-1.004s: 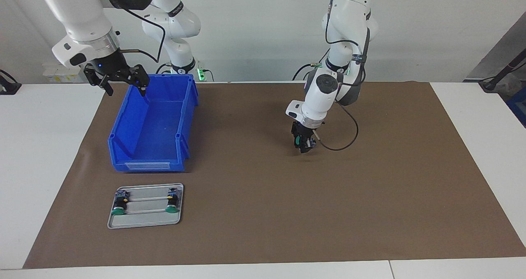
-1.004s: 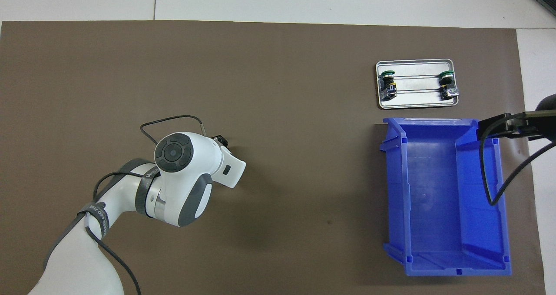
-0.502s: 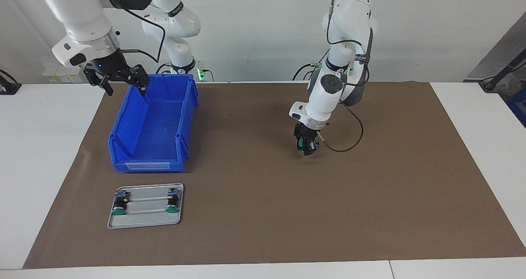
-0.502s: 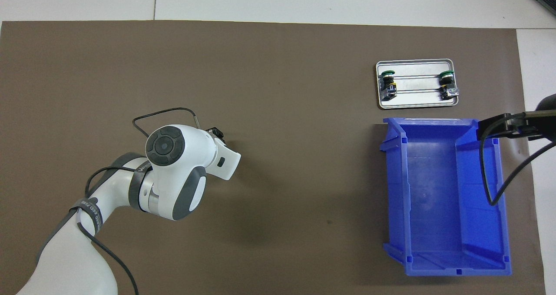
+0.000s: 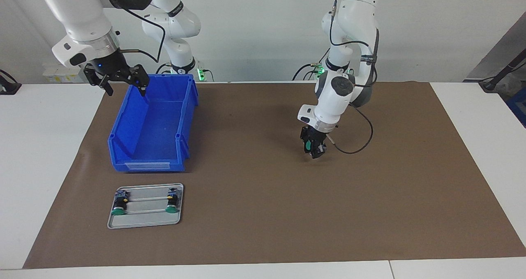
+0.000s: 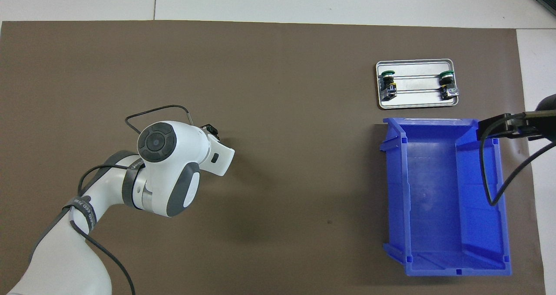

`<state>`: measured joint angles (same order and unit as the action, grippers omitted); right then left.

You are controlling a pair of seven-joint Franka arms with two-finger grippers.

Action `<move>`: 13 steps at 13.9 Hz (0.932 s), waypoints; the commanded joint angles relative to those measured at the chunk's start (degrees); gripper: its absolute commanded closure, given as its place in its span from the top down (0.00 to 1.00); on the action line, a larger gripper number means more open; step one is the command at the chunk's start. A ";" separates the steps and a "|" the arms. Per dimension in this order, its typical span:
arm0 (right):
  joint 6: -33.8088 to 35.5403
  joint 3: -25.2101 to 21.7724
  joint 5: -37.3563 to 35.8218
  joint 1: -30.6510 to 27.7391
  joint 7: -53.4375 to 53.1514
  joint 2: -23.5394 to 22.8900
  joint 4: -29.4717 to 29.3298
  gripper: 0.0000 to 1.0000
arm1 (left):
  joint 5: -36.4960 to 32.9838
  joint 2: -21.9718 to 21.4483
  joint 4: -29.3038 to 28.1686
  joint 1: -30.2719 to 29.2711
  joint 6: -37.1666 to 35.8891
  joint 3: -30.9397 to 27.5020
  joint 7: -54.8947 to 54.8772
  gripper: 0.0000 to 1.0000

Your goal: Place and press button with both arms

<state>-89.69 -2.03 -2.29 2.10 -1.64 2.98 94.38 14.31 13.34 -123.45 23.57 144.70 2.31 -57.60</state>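
Observation:
My left gripper hangs just above the middle of the brown mat, shut on the button, whose green cap shows between the fingers. From overhead the left wrist covers the button, and only a black tip of the left gripper peeks out. My right gripper waits open and holds nothing, over the end of the blue bin farthest from the robots. The right gripper reaches into the overhead view at its edge.
A small metal tray lies farther from the robots than the bin, at the right arm's end. Two green-capped buttons rest on it. The blue bin holds nothing.
My left arm has carried the button sideways toward its own end of the table, staying low over the mat. The right arm has not moved.

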 commanded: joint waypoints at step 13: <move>0.57 0.54 0.71 -0.43 -0.65 0.97 0.72 1.00 | 32.78 -1.39 0.22 -9.68 -9.09 0.68 -28.51 0.10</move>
<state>-89.69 -2.03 -2.29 2.10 -1.64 2.98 94.38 43.81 12.78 -123.23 15.56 137.31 2.40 -82.42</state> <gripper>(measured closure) 0.000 0.899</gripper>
